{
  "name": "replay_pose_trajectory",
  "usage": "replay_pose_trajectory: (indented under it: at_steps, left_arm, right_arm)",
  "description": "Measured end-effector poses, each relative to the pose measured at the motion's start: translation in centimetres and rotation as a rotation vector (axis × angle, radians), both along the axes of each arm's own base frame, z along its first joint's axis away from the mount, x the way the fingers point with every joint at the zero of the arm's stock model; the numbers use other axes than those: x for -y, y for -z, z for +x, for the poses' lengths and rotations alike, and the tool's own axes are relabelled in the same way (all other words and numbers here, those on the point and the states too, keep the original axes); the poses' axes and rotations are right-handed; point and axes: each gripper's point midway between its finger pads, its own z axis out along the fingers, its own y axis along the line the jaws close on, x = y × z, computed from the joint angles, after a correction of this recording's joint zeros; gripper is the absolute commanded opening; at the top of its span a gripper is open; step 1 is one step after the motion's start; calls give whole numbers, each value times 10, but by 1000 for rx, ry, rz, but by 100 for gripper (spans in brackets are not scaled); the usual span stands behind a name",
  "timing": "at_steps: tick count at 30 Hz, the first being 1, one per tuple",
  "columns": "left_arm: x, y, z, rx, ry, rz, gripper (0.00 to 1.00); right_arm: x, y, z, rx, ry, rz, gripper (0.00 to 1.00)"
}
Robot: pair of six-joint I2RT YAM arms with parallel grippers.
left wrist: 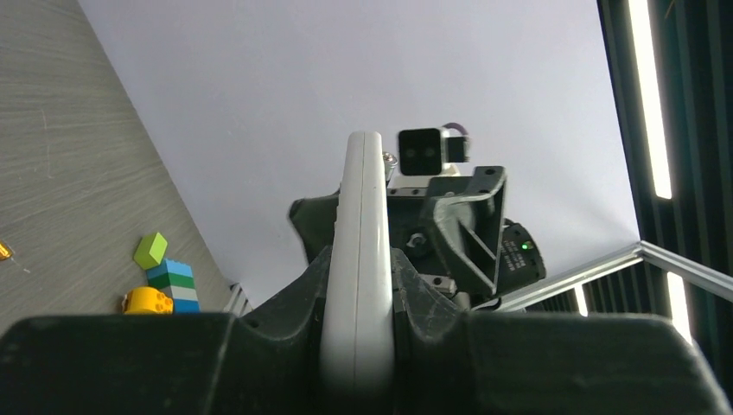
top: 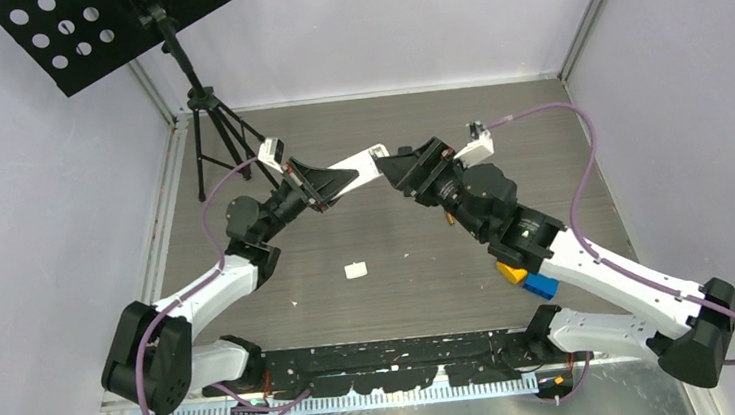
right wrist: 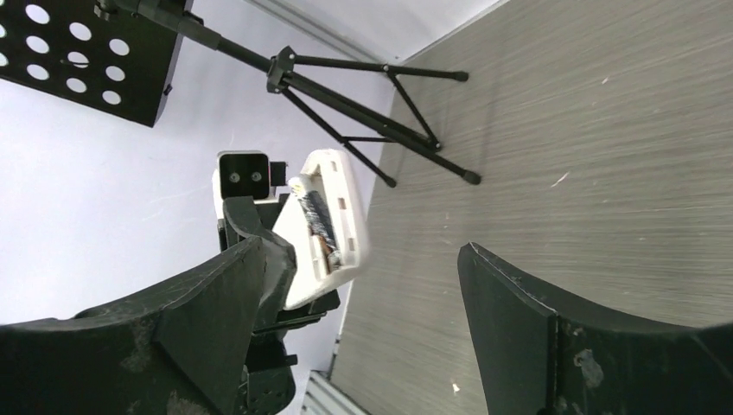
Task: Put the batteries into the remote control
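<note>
My left gripper [top: 326, 183] is shut on a white remote control [top: 365, 165] and holds it above the table. In the left wrist view the remote [left wrist: 361, 251] shows edge-on, clamped between the fingers [left wrist: 285, 303]. In the right wrist view the remote [right wrist: 333, 233] shows its open compartment with a dark battery [right wrist: 316, 218] lying in it. My right gripper [top: 402, 167] is open and empty, its jaws wide apart, right at the remote's free end [right wrist: 363, 255]. A small gold cell [left wrist: 4, 252] lies on the table at the frame's edge.
A small white piece [top: 356, 269] lies mid-table. Toy blocks, yellow [top: 510, 271] and blue [top: 541, 285], sit under the right arm; they also show in the left wrist view [left wrist: 166, 281]. A black tripod stand [top: 214, 131] stands at the back left.
</note>
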Motion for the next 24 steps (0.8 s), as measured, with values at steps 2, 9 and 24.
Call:
replay_pose_trajectory:
  at_steps: [2, 9, 24]
  left_arm:
    - [0, -2, -1, 17, -1, -3, 0]
    - [-1, -6, -3, 63, -8, -4, 0]
    - [1, 2, -7, 105, 0, 35, 0]
  right_arm:
    - [-8, 10, 1, -20, -16, 45, 87]
    - [-25, 10, 6, -23, -43, 186, 88]
    - [-41, -13, 18, -13, -55, 284, 71]
